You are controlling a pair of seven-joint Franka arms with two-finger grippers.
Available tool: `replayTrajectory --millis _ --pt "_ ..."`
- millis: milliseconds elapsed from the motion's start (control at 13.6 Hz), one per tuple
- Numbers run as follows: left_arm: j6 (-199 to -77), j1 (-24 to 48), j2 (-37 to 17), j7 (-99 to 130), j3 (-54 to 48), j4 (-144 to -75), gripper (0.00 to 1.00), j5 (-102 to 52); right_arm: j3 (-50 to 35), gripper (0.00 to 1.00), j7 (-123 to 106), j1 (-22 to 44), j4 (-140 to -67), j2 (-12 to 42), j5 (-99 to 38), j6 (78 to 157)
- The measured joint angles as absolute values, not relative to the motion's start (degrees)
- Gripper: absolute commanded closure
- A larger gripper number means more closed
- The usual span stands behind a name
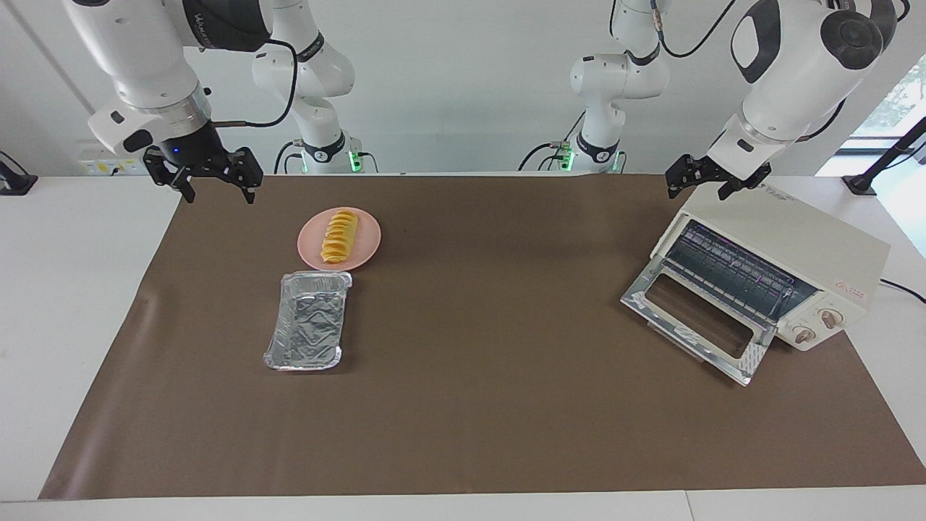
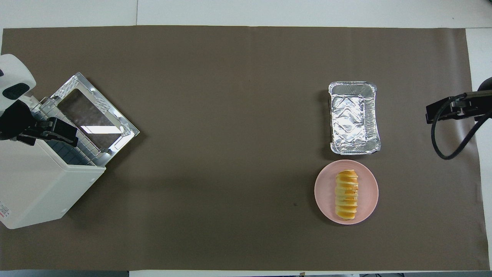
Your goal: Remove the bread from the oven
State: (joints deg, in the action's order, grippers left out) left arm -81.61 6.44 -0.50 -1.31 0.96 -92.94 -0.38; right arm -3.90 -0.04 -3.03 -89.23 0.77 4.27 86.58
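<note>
The bread point(image 1: 338, 235) point(image 2: 346, 195), a ridged yellow-orange loaf, lies on a pink plate point(image 1: 365, 242) point(image 2: 323, 192) toward the right arm's end of the table. At the left arm's end stands the cream oven point(image 1: 803, 239) point(image 2: 34, 188), its glass door point(image 1: 698, 318) point(image 2: 94, 115) dropped open and the wire rack showing bare. My right gripper point(image 1: 221, 195) hangs open and holds nothing, above the mat's edge out to the side of the foil tray. Open as well, my left gripper point(image 1: 697, 194) point(image 2: 57, 132) hovers over the oven's top front edge.
A crinkled silver foil tray point(image 1: 309, 320) point(image 2: 353, 117) with nothing in it sits just farther from the robots than the plate. A brown mat point(image 1: 492, 376) covers most of the white table. The oven's cable runs off at the left arm's end.
</note>
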Motion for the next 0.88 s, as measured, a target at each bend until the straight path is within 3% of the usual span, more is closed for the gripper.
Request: replayTrajectory --millis 879 --pt "-81.6 6.4 -0.5 -1.3 1.0 -92.9 0.0 -0.4 -4.1 0.0 0.0 -2.9 -89.8 0.8 1.3 87.0"
